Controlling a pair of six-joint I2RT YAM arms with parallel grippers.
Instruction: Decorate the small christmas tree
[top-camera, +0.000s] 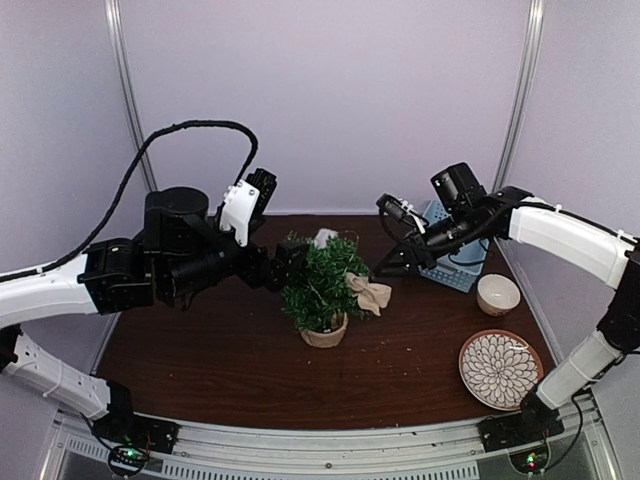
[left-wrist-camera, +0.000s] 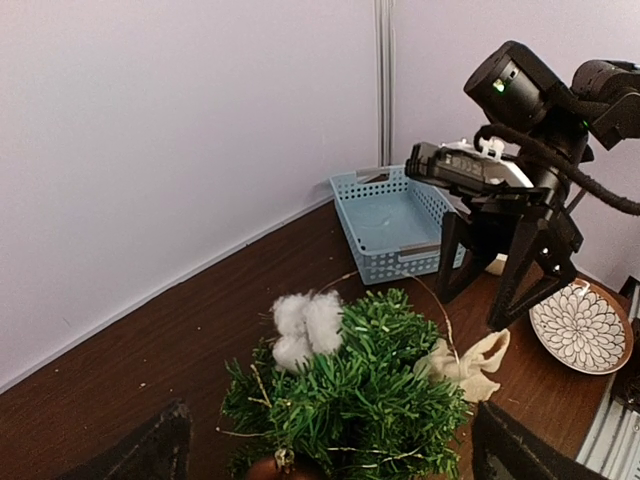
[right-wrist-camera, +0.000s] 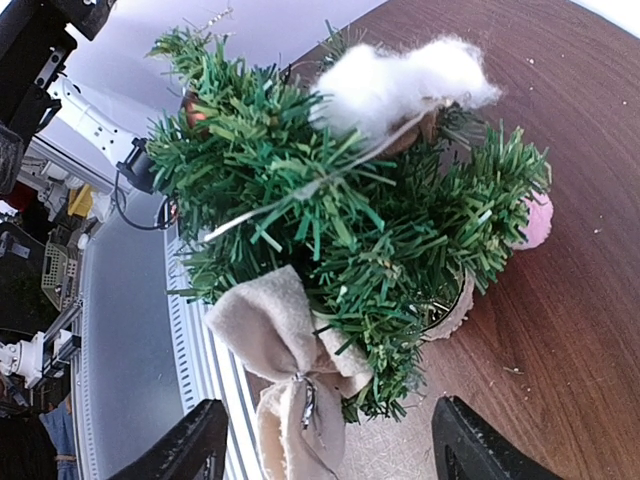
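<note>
The tree (top-camera: 322, 285) stands mid-frame in the top view, with cotton (left-wrist-camera: 305, 325) and a beige bow (right-wrist-camera: 285, 350) on it. The left gripper (left-wrist-camera: 335, 455) gapes wide at its left. The right gripper (left-wrist-camera: 472, 303), fingers apart and empty, hangs just right of the bow.

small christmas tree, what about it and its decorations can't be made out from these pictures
Pot of the small christmas tree: cut off by the bottom edge in the left wrist view, mostly behind branches in the right wrist view.
Reddish ornament: buried in needles in the right wrist view, shape unclear.
Pink thing: half behind branches, right wrist view; unidentifiable.
Beige bow: its attachment is hidden by needles in every view.
</note>
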